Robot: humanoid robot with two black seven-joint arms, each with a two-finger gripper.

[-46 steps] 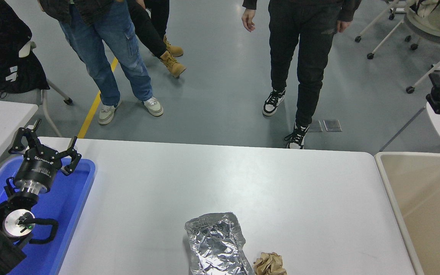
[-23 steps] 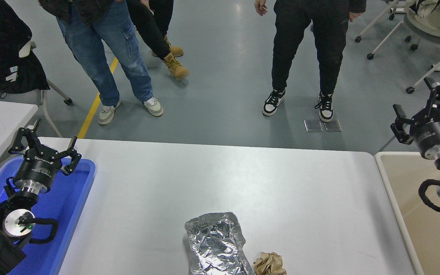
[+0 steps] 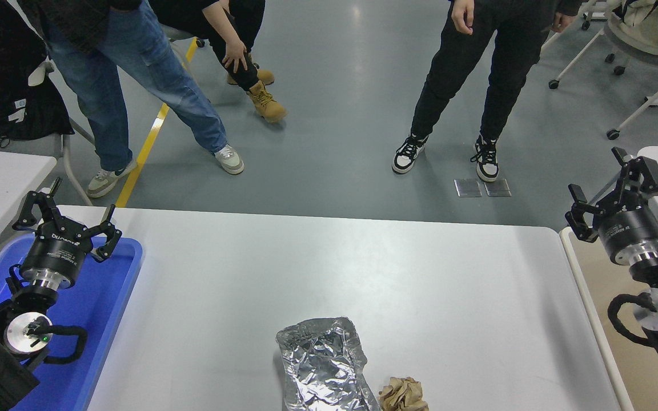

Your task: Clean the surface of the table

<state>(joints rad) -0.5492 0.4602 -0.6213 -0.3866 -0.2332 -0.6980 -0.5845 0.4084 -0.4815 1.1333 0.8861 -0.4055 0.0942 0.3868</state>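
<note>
The white tabletop (image 3: 329,274) fills the middle of the room's view, stretching between a blue plastic tray (image 3: 106,297) at its left end and a beige bin (image 3: 597,319) against its right end. Near the front edge lies a crumpled sheet of aluminium foil (image 3: 323,365), with a wad of brown paper (image 3: 402,395) just beside it on the right. The left pincer (image 3: 66,220) hangs over the tray, fingers spread and holding nothing. The right pincer (image 3: 612,185) hovers above the bin's far corner, also spread and empty. Several people (image 3: 477,74) stand on the grey floor beyond the far side.
</note>
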